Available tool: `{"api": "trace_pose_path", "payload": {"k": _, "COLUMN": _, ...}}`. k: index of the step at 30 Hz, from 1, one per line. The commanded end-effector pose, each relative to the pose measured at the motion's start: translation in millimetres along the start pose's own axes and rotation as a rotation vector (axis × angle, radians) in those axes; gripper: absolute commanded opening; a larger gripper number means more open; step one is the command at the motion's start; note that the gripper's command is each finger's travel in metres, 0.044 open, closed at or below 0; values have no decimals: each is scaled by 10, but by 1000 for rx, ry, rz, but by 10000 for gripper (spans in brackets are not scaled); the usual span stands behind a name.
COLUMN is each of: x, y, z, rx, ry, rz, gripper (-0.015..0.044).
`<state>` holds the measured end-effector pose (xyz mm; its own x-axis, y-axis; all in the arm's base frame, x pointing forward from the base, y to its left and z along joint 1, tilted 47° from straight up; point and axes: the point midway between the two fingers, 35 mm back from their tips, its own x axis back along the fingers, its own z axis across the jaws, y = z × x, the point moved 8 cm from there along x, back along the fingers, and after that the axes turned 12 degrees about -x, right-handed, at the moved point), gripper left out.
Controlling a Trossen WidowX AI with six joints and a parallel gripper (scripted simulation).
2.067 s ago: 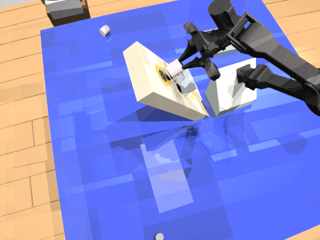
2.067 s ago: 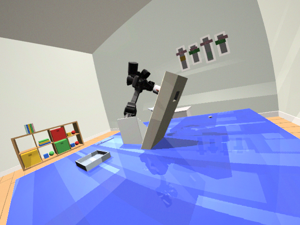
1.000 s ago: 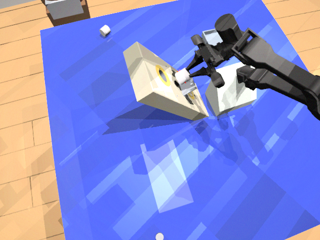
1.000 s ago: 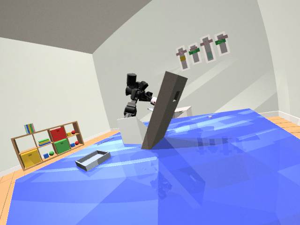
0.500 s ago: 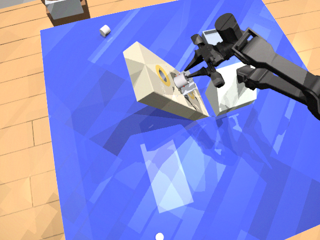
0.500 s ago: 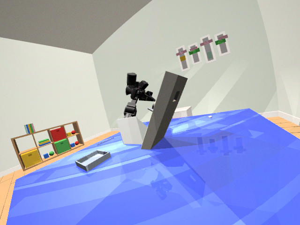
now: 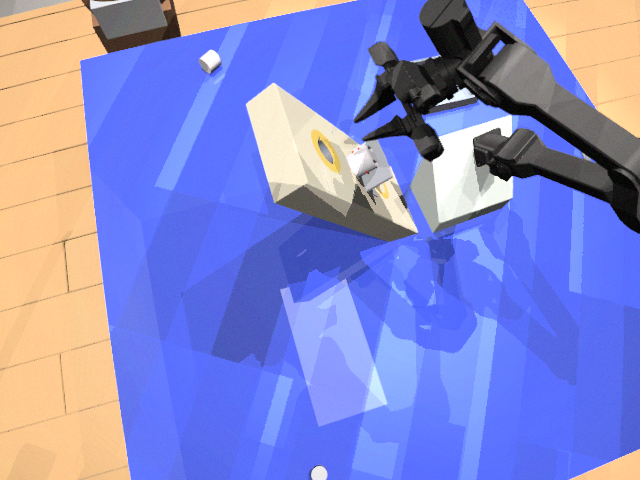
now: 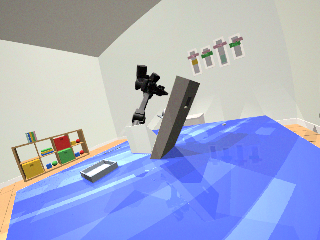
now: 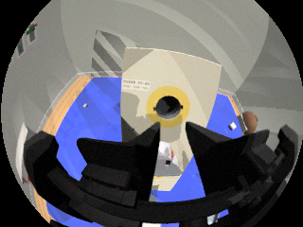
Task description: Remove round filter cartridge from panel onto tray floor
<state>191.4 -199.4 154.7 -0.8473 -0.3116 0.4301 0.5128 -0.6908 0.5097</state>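
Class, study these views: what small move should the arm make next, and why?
Probably bring the open pincer down around the cartridge and close on it. The cartridge is out of the yellow-ringed hole and seems to lie loose against the panel face. The pincer holds nothing, and the tray sits elsewhere.

Pale walls (image 8: 64, 90), wood floor (image 7: 36, 155), shelf unit (image 8: 50, 152)
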Motion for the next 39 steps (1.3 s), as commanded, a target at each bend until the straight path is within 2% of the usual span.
{"api": "trace_pose_path", "payload": {"k": 1, "x": 110, "y": 205, "z": -8, "rx": 11, "ry": -1, "rz": -6, "gripper": 215}}
{"api": "trace_pose_path", "payload": {"k": 8, "x": 447, "y": 621, "z": 28, "rx": 14, "ry": -2, "rz": -9, "gripper": 399}}
{"api": "trace_pose_path", "payload": {"k": 12, "x": 253, "y": 354, "z": -24, "rx": -49, "ry": -21, "rz": 114, "gripper": 305}}
{"api": "trace_pose_path", "payload": {"k": 18, "x": -52, "y": -278, "z": -46, "rx": -161, "ry": -51, "rz": 416, "gripper": 305}}
{"api": "trace_pose_path", "payload": {"k": 39, "x": -308, "y": -400, "z": -57, "rx": -163, "ry": -55, "rz": 425, "gripper": 305}}
